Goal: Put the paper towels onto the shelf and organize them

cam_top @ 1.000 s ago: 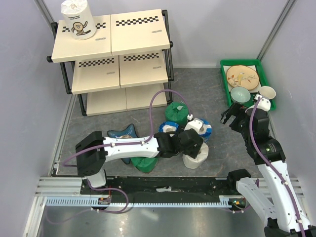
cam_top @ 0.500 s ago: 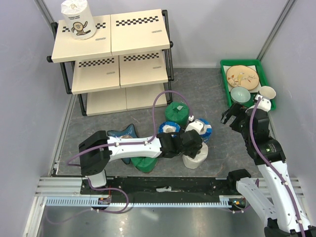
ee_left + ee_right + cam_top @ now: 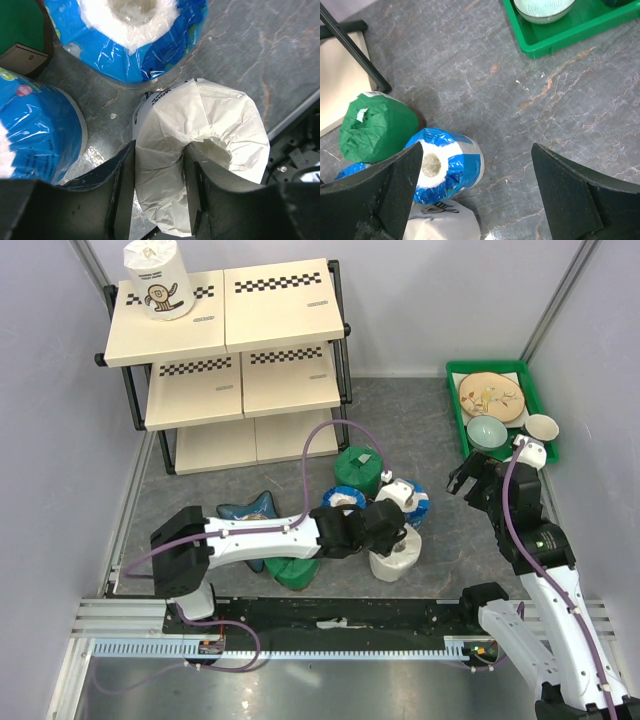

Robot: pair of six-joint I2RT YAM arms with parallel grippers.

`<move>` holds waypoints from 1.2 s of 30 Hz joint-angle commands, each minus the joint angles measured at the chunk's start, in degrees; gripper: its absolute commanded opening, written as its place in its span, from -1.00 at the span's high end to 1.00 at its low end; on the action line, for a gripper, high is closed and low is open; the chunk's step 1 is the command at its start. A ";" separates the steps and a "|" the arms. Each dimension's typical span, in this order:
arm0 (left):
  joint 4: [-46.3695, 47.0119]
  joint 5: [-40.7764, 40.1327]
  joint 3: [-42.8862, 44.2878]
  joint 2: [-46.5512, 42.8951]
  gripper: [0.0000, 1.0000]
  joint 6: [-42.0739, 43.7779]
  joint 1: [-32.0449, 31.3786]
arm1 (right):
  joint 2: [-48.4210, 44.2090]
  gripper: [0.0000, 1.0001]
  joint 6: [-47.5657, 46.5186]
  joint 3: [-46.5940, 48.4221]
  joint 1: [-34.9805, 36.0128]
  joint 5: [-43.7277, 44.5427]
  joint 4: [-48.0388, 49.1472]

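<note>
My left gripper (image 3: 396, 532) (image 3: 160, 150) is shut on the wall of a white paper towel roll (image 3: 395, 560) (image 3: 220, 120) that stands on the floor, one finger in its core and one outside. Two blue rolls (image 3: 345, 500) (image 3: 412, 502) and a green roll (image 3: 358, 468) crowd just behind it; another green roll (image 3: 295, 570) lies under the left arm. A second white roll (image 3: 160, 280) stands on the shelf's (image 3: 270, 310) top left board. My right gripper (image 3: 465, 475) (image 3: 477, 150) hangs open above the floor, right of the blue roll (image 3: 447, 165).
A blue star-shaped dish (image 3: 255, 508) lies left of the rolls. A green tray (image 3: 485, 365) (image 3: 555, 35) with bowls and a plate sits at the back right. Grey walls close in on both sides.
The left gripper's jaws have closed onto the wall of the white roll. The right arm has barely moved.
</note>
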 commanded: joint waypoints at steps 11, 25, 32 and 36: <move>-10.18 -10.52 17.97 -16.98 0.02 9.84 2.41 | -0.10 -0.96 -1.17 -0.78 -0.04 1.61 0.98; -19.61 -2.53 57.67 -8.64 0.01 24.69 29.74 | -0.01 -0.96 -2.05 -0.25 -0.13 0.29 0.55; -14.18 -4.37 65.71 -6.00 0.03 29.09 36.62 | -0.36 -0.96 -1.35 -0.25 -0.04 -1.91 -0.51; -10.66 -6.48 66.33 -6.08 0.06 30.32 40.39 | -0.62 -0.96 -1.61 0.10 -0.13 -1.64 -1.21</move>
